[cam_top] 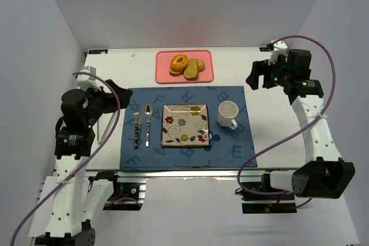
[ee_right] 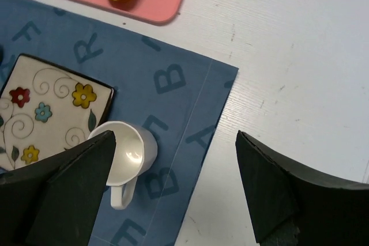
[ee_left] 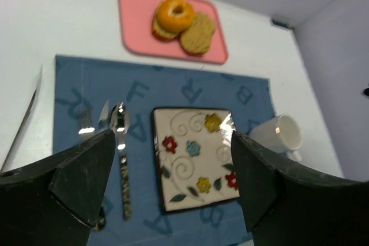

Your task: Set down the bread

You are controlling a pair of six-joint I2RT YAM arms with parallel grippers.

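The bread (cam_top: pixel 178 62) (ee_left: pixel 174 12) is a glossy golden-orange ring. It lies on the pink tray (cam_top: pixel 164 76) (ee_left: pixel 135 24) at the back of the table, leaning on paler tan slices (cam_top: pixel 193 68) (ee_left: pixel 198 31). My left gripper (cam_top: pixel 128 101) (ee_left: pixel 173 139) hangs open and empty over the left part of the blue placemat (cam_top: pixel 184 156), well short of the tray. My right gripper (cam_top: pixel 258 80) (ee_right: pixel 176 139) is open and empty too, above the bare table right of the mat. The right wrist view shows only the tray's near corner (ee_right: pixel 161 4).
On the mat are a square flowered plate (cam_top: pixel 184 137) (ee_left: pixel 193 200) (ee_right: pixel 52 82), a white cup (cam_top: pixel 228 113) (ee_left: pixel 279 133) (ee_right: pixel 130 151) to its right, and a fork (cam_top: pixel 137 128) and spoon (cam_top: pixel 147 125) (ee_left: pixel 121 154) to its left. A pair of metal tongs lies off the mat's left edge.
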